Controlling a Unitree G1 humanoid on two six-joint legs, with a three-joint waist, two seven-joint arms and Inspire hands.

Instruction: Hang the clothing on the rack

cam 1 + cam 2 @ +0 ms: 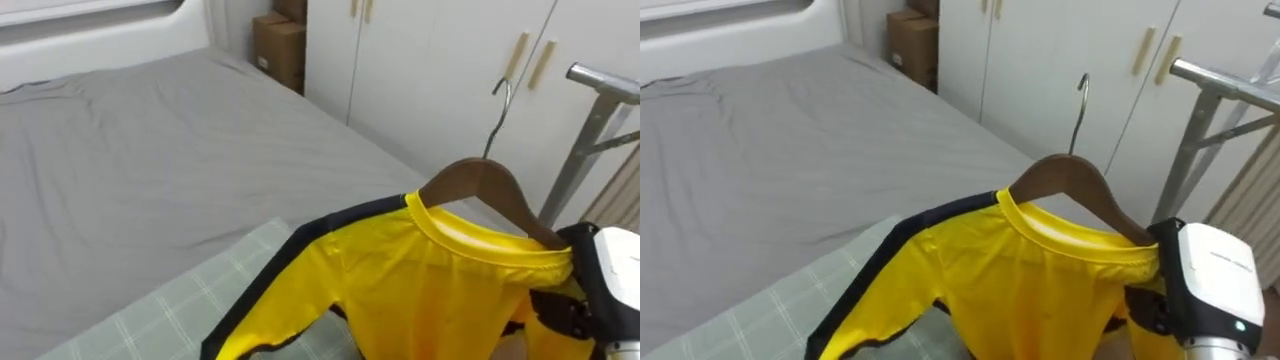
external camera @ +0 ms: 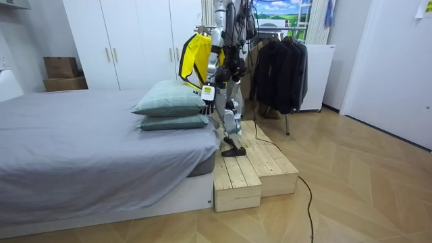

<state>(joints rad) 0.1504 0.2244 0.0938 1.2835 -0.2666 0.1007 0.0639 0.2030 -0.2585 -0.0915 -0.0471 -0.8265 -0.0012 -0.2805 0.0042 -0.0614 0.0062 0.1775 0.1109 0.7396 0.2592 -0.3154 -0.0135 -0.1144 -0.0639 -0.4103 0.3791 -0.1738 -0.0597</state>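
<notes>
The shirt (image 1: 430, 290) is already on the hanger (image 1: 490, 185), held up by the right hand (image 1: 1145, 312); its grip is shut on the hanger's end. The hook is not yet on the rack (image 1: 600, 85), so the hanging is left to do. The left hand (image 2: 208, 92) hangs low. A pillow (image 1: 170, 320) lies at the bed's (image 1: 150, 170) foot edge, with the wardrobe (image 1: 430, 60) and boxes (image 1: 280, 50) beyond.

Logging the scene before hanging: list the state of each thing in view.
Wooden hanger: raised, hook on no rail.
Yellow shirt: draped on the hanger.
Right robot hand: at the shirt's shoulder.
Wardrobe doors: closed.
Cardboard boxes: stacked, closed.
Garment rack: loaded with dark coats.
Pillows: stacked on the bed.
</notes>
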